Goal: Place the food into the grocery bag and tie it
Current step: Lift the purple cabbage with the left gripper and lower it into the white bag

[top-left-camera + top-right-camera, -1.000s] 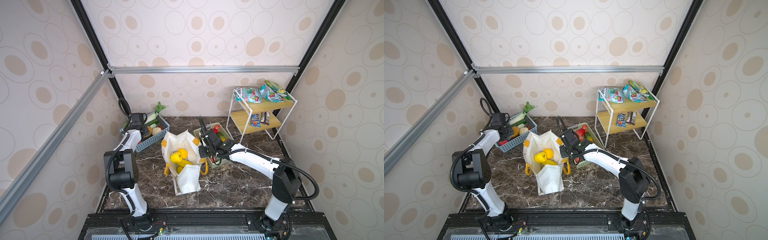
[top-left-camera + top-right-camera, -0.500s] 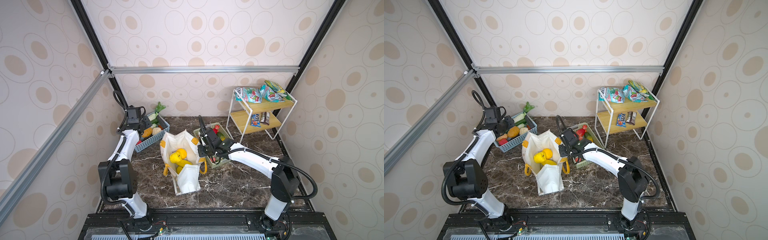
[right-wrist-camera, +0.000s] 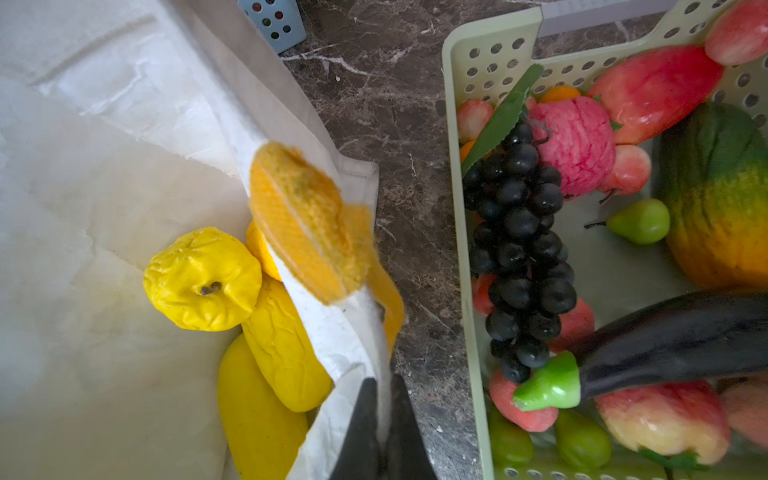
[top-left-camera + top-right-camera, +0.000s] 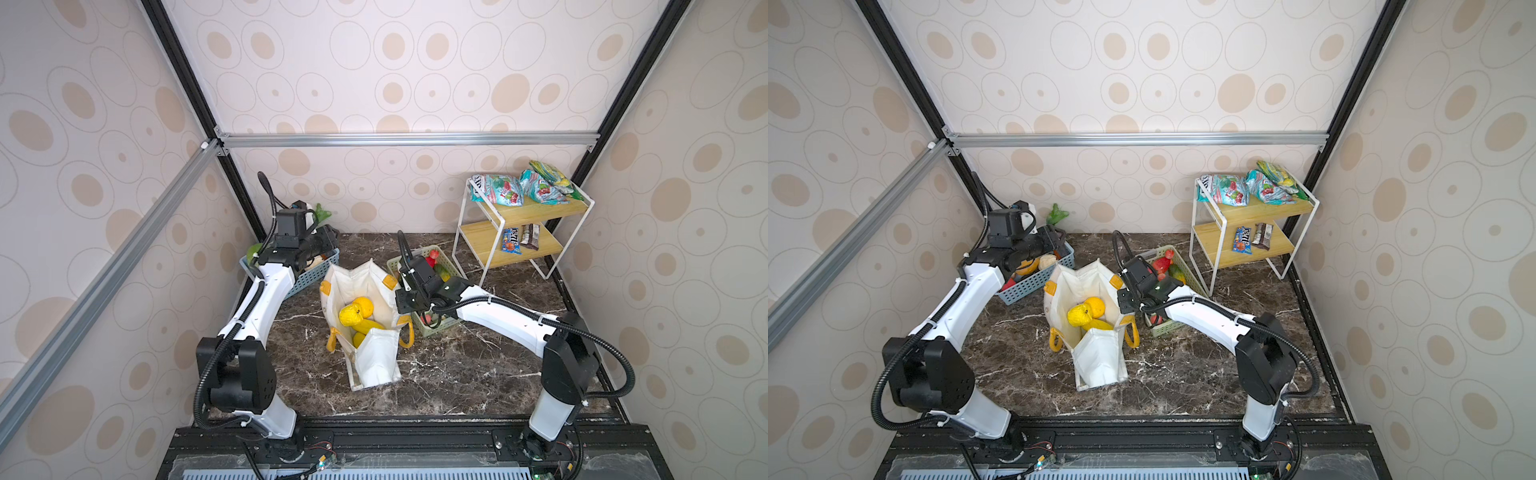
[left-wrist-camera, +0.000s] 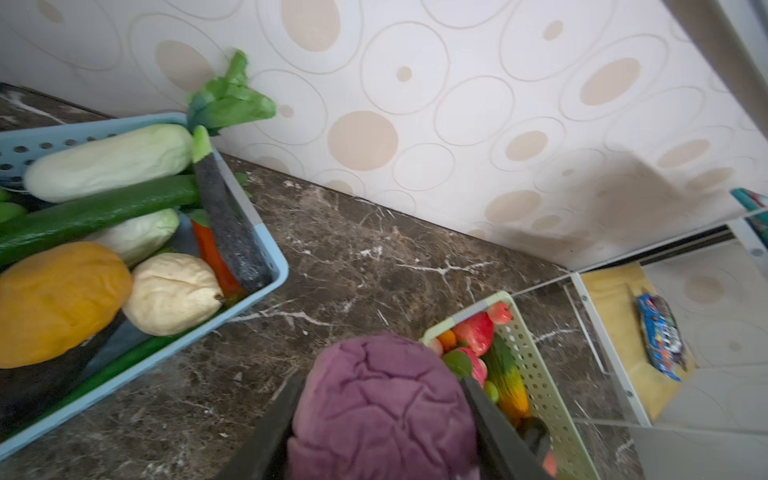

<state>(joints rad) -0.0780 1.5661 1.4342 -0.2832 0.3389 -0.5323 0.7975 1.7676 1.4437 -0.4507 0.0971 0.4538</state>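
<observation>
Left wrist view: left end effector [image 5: 380, 384] is gripping purple cabbage [image 5: 382, 411] for bagging; right end effector [image 3: 383, 384] is pinching grocery bag [image 3: 332, 332] open.

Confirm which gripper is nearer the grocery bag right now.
Right. The right gripper is shut on the grocery bag at its rim fabric. The left gripper is off by the blue basket, apart from the bag, holding a purple vegetable.
</observation>
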